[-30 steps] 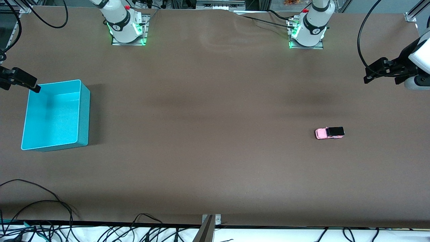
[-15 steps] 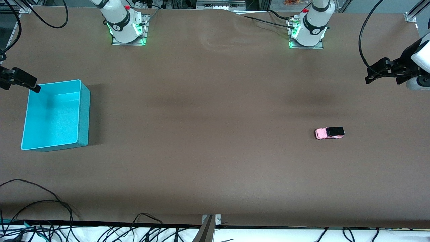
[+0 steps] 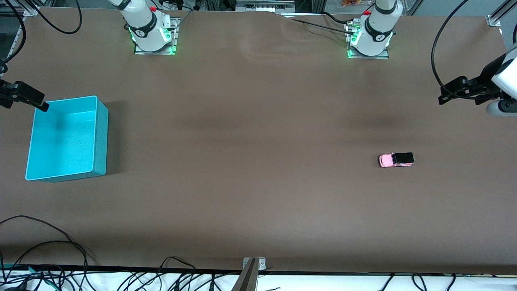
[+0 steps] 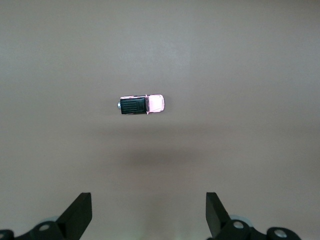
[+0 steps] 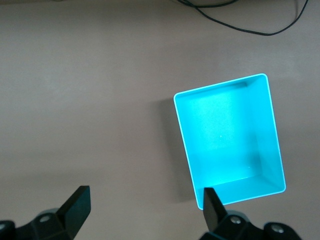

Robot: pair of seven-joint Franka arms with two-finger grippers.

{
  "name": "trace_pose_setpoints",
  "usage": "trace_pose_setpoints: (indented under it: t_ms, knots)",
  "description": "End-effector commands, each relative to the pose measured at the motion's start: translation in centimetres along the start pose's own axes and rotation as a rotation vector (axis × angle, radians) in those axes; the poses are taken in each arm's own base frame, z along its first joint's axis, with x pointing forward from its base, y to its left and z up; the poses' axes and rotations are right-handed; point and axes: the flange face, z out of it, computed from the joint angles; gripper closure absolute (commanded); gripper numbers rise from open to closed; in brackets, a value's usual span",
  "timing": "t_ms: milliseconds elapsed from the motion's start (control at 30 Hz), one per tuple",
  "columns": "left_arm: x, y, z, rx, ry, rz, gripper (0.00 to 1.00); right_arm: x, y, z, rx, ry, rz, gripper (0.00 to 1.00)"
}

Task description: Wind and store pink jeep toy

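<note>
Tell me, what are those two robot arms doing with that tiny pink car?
Nothing is being held yet. The pink jeep toy sits alone on the brown table, toward the left arm's end. The left gripper hovers open, high up, looking down at it. The right gripper waits open over the table near the turquoise bin, which has nothing in it.

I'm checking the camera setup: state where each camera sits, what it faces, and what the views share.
Front view: high across the table, facing both bases; left tool and right tool at the ends.
Left wrist view: looks down at the pink jeep toy; open fingertips show.
Right wrist view: looks down at the turquoise bin; open fingertips show.
Shared: front view shows jeep and bin.
</note>
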Motion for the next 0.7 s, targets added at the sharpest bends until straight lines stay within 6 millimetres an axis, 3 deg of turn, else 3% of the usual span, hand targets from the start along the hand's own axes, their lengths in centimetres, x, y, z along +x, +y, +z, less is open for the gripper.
trace_pose_setpoints:
  t_ms: [0,167,367,667]
  knots:
    - [0.8,-0.2,2.5,-0.015,-0.001,-0.012,0.00,-0.3,0.2,-0.8,-0.010,-0.001,-0.001,0.00]
    - [1.3,-0.2,4.8,-0.013,-0.007,-0.013,0.00,-0.2,0.1,-0.8,-0.010,-0.001,-0.002,0.00]
    - [2.0,-0.3,9.0,-0.011,0.005,-0.013,0.00,-0.2,0.1,-0.7,-0.010,-0.002,-0.002,0.00]
    - [2.5,-0.4,12.7,-0.010,0.025,-0.019,0.00,-0.2,0.2,-0.8,-0.010,-0.001,-0.001,0.00]
